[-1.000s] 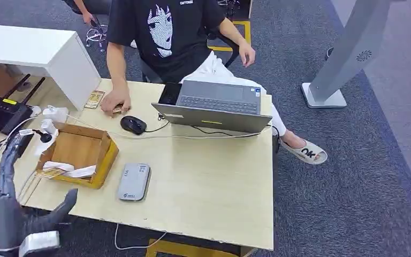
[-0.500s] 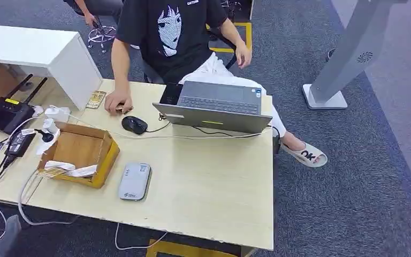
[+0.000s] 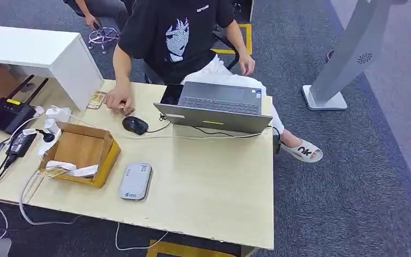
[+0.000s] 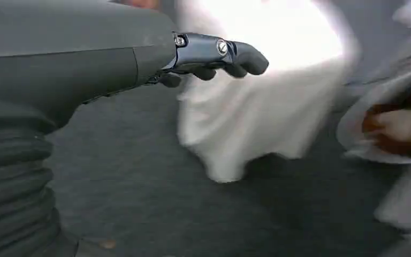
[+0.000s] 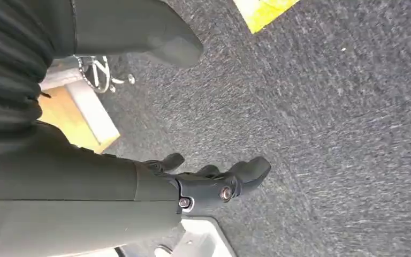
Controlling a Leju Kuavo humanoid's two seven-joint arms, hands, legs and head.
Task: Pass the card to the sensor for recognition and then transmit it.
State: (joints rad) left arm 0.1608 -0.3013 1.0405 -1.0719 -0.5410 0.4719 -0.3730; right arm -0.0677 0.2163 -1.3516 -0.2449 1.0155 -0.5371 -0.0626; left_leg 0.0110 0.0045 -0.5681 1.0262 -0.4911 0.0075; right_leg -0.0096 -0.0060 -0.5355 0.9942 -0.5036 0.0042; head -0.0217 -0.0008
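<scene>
- Head view is showing the grey sensor (image 3: 135, 181) lying flat on the pale table (image 3: 214, 187), just beside the open cardboard box (image 3: 80, 153) that is holding what look like cards (image 3: 51, 172) at its near end.
- Neither hand is gripping anything: the left hand (image 4: 214, 56) is hanging over the carpet with its fingers loosely curled and nothing in them, and the right hand (image 5: 208, 182) is hanging the same way, fingers bent, empty.
- The step in hand, as I judge it, is drawing the left arm back and down from the table; to reach for a card, the left arm, being nearer the box, would be the one to bring up.
- Doing it well means coming down into the box from above, avoiding its wall, and pinching one card by its edge, not the whole stack.
- The card looks thin, flat and yellowish with print; detail is too small to read.
- A person (image 3: 176, 37) is sitting behind the laptop (image 3: 217, 107), one hand near the mouse (image 3: 134, 125); another card-like piece (image 3: 97, 99) is lying beside that hand.
</scene>
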